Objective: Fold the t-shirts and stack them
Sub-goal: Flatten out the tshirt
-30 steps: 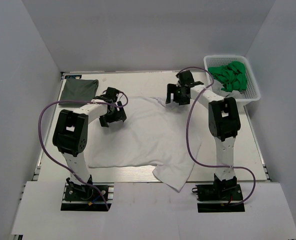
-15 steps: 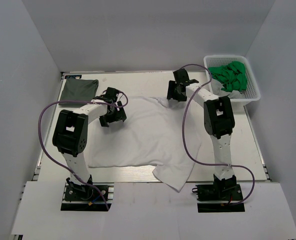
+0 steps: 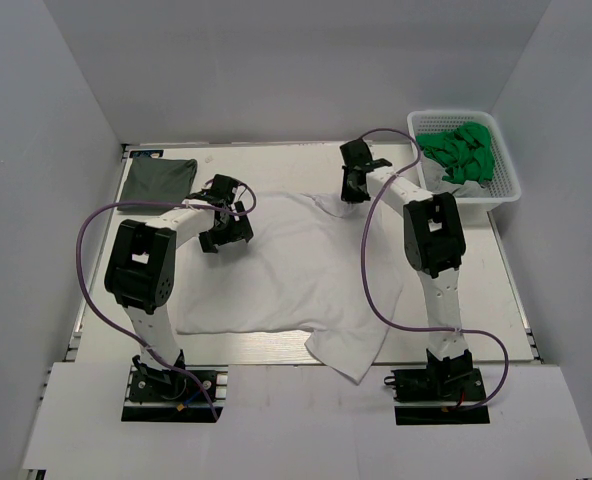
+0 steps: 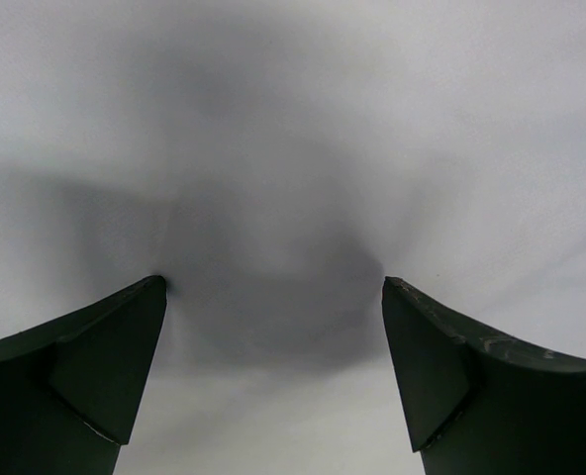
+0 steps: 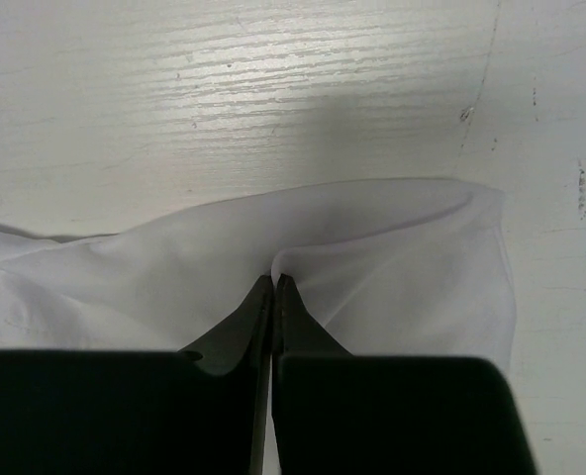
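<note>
The white t-shirt [image 3: 296, 265] lies spread flat across the middle of the table, one corner hanging near the front edge. The dark grey-green t-shirt [image 3: 159, 180] lies folded at the back left corner. My left gripper [image 3: 223, 232] is open and pressed down on the white t-shirt's [image 4: 293, 148] left part; its fingertips [image 4: 135, 327] are wide apart, with cloth between them, left gripper [image 4: 273, 297]. My right gripper [image 3: 349, 192] is at the shirt's far right edge. In the right wrist view this gripper [image 5: 274, 280] is shut on a raised fold of the white t-shirt [image 5: 392, 257].
A white basket [image 3: 504, 195] holding bunched green cloth [image 3: 461, 150] stands at the back right. The grey walls enclose the table on three sides. Purple cables loop beside both arms. Bare white table [image 5: 273, 79] lies beyond the pinched shirt edge.
My right gripper moved a little left and back to the shirt's far edge and went from open to shut on the cloth. The left arm barely moved.
</note>
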{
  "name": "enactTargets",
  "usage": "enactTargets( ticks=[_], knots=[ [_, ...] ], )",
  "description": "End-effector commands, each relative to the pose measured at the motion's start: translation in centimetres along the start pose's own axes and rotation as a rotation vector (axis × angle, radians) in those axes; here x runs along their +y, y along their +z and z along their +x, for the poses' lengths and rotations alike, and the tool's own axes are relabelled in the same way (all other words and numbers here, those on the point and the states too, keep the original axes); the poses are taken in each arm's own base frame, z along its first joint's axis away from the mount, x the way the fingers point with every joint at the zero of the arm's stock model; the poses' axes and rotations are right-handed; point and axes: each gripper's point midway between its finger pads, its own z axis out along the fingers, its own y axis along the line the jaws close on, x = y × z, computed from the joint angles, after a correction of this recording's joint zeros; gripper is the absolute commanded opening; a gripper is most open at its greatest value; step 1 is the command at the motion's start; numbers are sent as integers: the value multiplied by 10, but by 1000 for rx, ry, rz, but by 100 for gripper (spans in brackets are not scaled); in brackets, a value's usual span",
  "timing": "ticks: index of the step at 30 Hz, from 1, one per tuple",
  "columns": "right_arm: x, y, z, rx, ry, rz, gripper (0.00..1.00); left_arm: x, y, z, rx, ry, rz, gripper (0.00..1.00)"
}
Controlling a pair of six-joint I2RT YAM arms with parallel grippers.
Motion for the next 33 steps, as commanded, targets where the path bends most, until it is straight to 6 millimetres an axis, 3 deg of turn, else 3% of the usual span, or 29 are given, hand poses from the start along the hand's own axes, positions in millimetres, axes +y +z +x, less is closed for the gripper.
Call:
enactTargets(
  ticks=[1, 5, 10, 14, 15, 16, 17, 19, 20, 21, 23, 24, 25, 27, 29, 30, 31, 32, 33],
  knots=[
    [9, -33, -42, -104, 31, -22, 0, 1, 16, 21, 59, 2, 9, 100],
    [9, -37, -56, -136, 50, -31, 0, 8, 18, 26, 63, 5, -17, 100],
    [7, -41, -90, -199, 158, -2, 0, 11, 22, 28, 67, 7, -33, 100],
    [-6, -18, -101, -246, 293, 61, 0, 12, 26, 28, 64, 18, -41, 100],
    [-17, -9, -100, -266, 312, 114, 0, 13, 26, 28, 64, 27, -41, 100],
    [-17, -6, -121, -351, 364, 96, 0, 11, 26, 26, 54, 26, -34, 100],
    [-20, 4, -123, -375, 404, 116, 0, 11, 26, 26, 54, 38, -34, 100],
    [-26, 6, -155, -477, 492, 106, 0, 9, 27, 24, 50, 45, -18, 100],
    [-27, 7, -162, -504, 507, 108, 0, 7, 24, 22, 46, 60, -4, 100],
    [-29, 11, -169, -528, 518, 110, 36, 7, 24, 22, 46, 60, -4, 100],
    [-29, 4, -184, -567, 523, 80, 53, 4, 14, 12, 4, 65, 9, 100],
    [-27, -6, -191, -585, 519, 62, 90, 5, 12, 9, -9, 73, 6, 100],
    [-28, 0, -184, -579, 495, 66, 90, 5, 9, 7, -17, 84, 11, 100],
    [-24, -29, -195, -601, 447, 32, 90, -2, 1, -6, -50, 78, 31, 100],
    [-20, -37, -181, -555, 371, 24, 90, -7, -8, -16, -70, 85, 42, 100],
    [-14, -63, -188, -565, 351, -16, 90, -10, -14, -23, -91, 82, 55, 100],
    [-11, -50, -155, -462, 292, -19, 90, -15, -22, -32, -112, 78, 67, 100],
    [-9, -52, -144, -428, 265, -18, 90, -14, -24, -34, -114, 78, 58, 100],
    [-8, -66, -129, -384, 233, -41, 90, -16, -31, -45, -149, 61, 57, 100]
  ],
)
